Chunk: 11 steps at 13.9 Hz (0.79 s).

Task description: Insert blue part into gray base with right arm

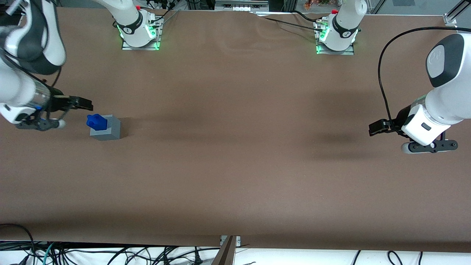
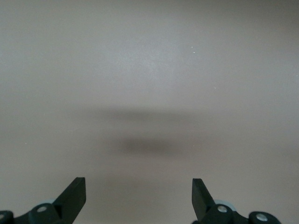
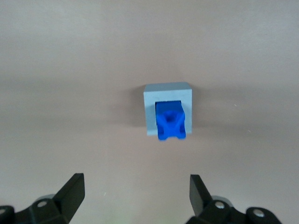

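The gray base [image 1: 106,129] sits on the brown bench [image 1: 235,165] toward the working arm's end, with the blue part [image 1: 96,122] standing in the recess in its top and sticking up above it. The right arm [image 1: 22,92] holds its pincer [image 1: 84,104] just beside and above the pair, touching neither, its two fingers [image 3: 70,191] spread wide apart and holding nothing.

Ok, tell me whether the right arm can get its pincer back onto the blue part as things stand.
Probably yes. The right arm's pincer hangs open beside the blue part, which stands up out of the gray base. Nothing lies between them on the brown table, and the part's top is exposed.
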### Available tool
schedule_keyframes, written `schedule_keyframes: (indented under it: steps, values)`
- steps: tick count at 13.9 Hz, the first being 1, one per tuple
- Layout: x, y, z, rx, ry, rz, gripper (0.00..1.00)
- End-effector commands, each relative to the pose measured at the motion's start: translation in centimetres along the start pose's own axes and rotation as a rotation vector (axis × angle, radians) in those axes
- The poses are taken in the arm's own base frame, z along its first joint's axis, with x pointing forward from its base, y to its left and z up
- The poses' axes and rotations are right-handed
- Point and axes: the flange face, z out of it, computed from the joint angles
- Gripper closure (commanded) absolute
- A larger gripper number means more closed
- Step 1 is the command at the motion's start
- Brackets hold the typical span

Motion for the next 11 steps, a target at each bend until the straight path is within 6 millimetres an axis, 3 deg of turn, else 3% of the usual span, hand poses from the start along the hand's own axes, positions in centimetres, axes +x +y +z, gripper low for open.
schedule_keyframes:
  steps: [1, 5, 11]
  values:
    - [-0.9, -1.2, -6.0, -0.001, 0.001, -0.005, 0.01]
    - [-2.6, -1.4, -9.8, 0.010, 0.031, 0.024, 0.01]
    - [-3.2, -2.3, -8.7, -0.003, 0.065, 0.038, 0.01]
